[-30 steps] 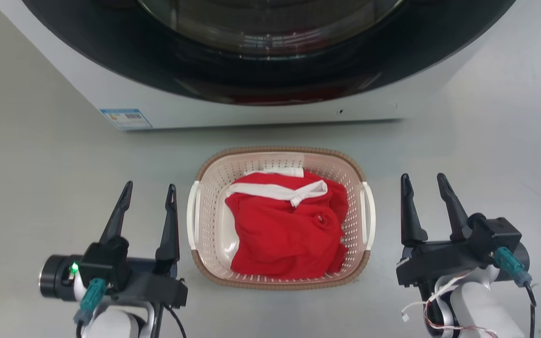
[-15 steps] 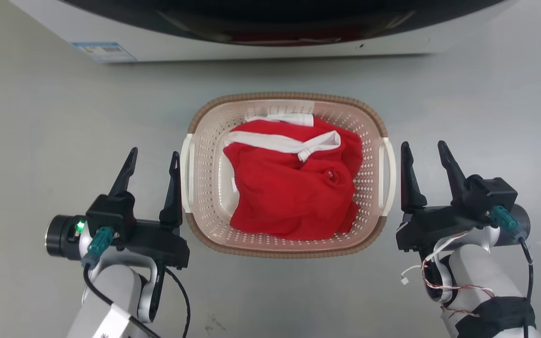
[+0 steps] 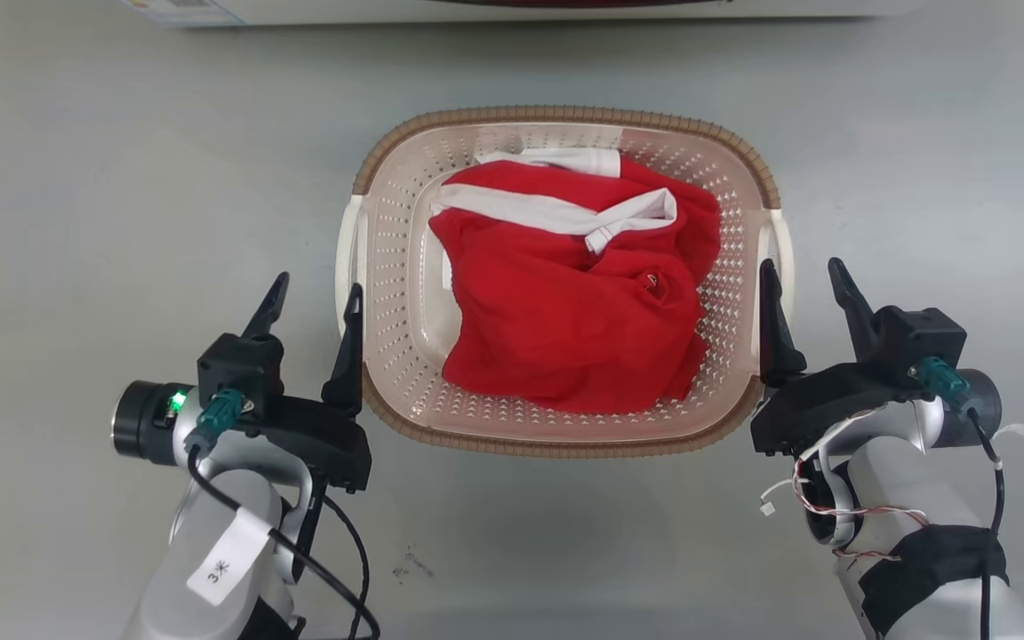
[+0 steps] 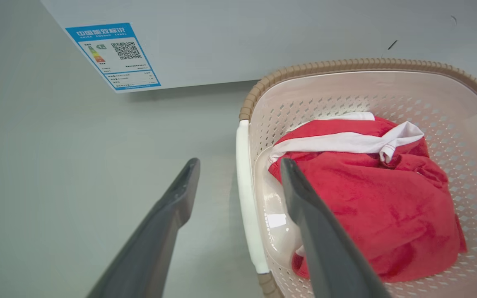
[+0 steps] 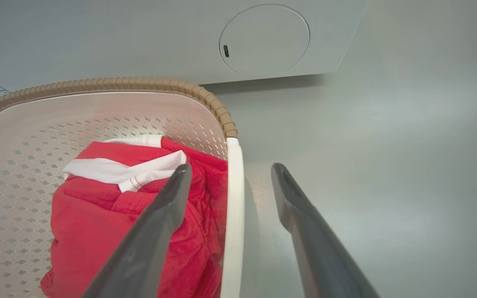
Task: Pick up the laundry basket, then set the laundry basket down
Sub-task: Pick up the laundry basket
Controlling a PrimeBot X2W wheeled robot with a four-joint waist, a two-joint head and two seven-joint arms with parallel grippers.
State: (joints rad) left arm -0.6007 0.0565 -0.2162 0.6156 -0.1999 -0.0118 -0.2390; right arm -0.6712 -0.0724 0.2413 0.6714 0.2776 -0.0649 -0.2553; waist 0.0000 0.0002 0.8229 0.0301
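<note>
The laundry basket (image 3: 565, 114) stands on the grey floor, cream with perforated walls and a brown braided rim, holding a red garment (image 3: 574, 311) with white trim. My left gripper (image 3: 316, 286) is open at the basket's left side. In the left wrist view the white left handle (image 4: 246, 198) lies between its fingers, one outside, one over the basket's inside. My right gripper (image 3: 800, 267) is open at the right side. In the right wrist view the right handle (image 5: 234, 186) runs between its two fingers in the same way. Neither grips anything.
The white washer (image 3: 476, 9) stands just beyond the basket, its lower front edge at the top of the head view. A blue energy label (image 4: 114, 56) is on its front. Bare grey floor (image 3: 76, 222) lies on both sides and in front.
The head camera has tipped down and come closer, so the washer slid up mostly out of the picture. Both open grippers closed in on the basket's sides and now straddle its handles.
</note>
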